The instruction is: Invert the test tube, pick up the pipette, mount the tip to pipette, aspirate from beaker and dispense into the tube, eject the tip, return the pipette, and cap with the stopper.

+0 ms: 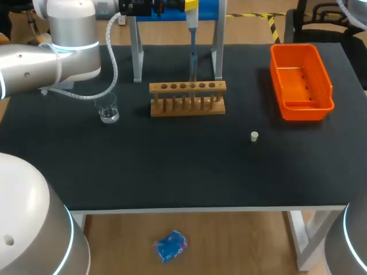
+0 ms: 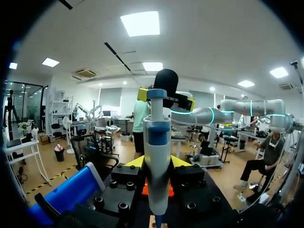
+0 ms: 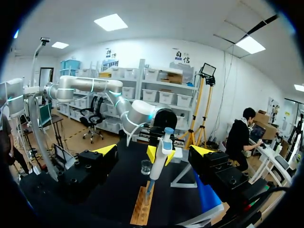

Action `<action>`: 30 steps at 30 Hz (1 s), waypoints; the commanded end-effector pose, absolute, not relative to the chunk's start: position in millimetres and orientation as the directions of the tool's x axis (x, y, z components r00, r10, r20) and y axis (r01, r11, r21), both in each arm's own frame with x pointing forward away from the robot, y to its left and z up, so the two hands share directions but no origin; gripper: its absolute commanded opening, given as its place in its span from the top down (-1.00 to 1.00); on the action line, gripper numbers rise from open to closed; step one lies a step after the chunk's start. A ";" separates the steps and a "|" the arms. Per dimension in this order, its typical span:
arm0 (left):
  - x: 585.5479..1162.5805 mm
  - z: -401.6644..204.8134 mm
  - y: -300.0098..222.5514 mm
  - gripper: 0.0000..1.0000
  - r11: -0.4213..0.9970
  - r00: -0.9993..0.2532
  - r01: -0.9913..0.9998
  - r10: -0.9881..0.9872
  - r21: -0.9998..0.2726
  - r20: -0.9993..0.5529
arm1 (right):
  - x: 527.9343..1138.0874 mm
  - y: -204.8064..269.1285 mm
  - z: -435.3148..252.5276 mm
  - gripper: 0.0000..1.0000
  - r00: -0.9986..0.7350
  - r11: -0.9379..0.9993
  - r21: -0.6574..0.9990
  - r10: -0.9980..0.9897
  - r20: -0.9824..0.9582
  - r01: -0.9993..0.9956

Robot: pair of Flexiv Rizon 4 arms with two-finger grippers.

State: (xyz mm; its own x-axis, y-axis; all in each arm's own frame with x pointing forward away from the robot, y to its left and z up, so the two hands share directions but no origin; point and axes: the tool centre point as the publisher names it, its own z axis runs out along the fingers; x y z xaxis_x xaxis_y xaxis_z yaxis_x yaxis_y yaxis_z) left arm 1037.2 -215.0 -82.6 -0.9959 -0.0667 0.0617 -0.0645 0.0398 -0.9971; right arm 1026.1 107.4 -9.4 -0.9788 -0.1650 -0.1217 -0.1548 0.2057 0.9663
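Note:
At the back of the table my left gripper (image 1: pixel 191 6) is shut on the upper body of a white and blue pipette (image 1: pixel 192 34). The pipette hangs upright, its thin lower end reaching down to the row of holes in the wooden tube rack (image 1: pixel 187 98). In the left wrist view the pipette (image 2: pixel 157 156) sits between the two yellow fingertips (image 2: pixel 135 163). The right gripper (image 3: pixel 154 152) is open and holds nothing; it faces the pipette (image 3: pixel 160 161) and the rack's end (image 3: pixel 141 209) from a distance. A small glass beaker (image 1: pixel 108 110) stands left of the rack. A white stopper (image 1: pixel 254 136) lies to the rack's front right. I cannot make out a test tube.
An orange tray (image 1: pixel 301 80) sits at the back right. Behind the rack stands a blue pipette stand on metal legs (image 1: pixel 137 51). My left arm (image 1: pixel 51 57) crosses the back left corner with a hose looping down by the beaker.

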 end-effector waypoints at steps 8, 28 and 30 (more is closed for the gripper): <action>1038.0 -81.8 -215.5 1.00 0.042 -0.996 -0.066 -0.066 -0.997 0.063 | 1029.5 113.6 -3.0 -1.00 -0.989 0.129 0.989 -0.135 -0.061 -0.078; 1038.0 -81.8 -215.5 1.00 0.042 -0.996 -0.066 -0.066 -0.997 0.063 | 1044.9 182.3 24.8 1.00 -0.987 0.010 0.998 -0.146 -0.062 -0.065; 1038.0 -81.8 -215.5 1.00 0.042 -0.996 -0.066 -0.066 -0.997 0.063 | 1049.4 187.5 23.2 1.00 -0.988 0.007 0.998 -0.143 -0.054 -0.055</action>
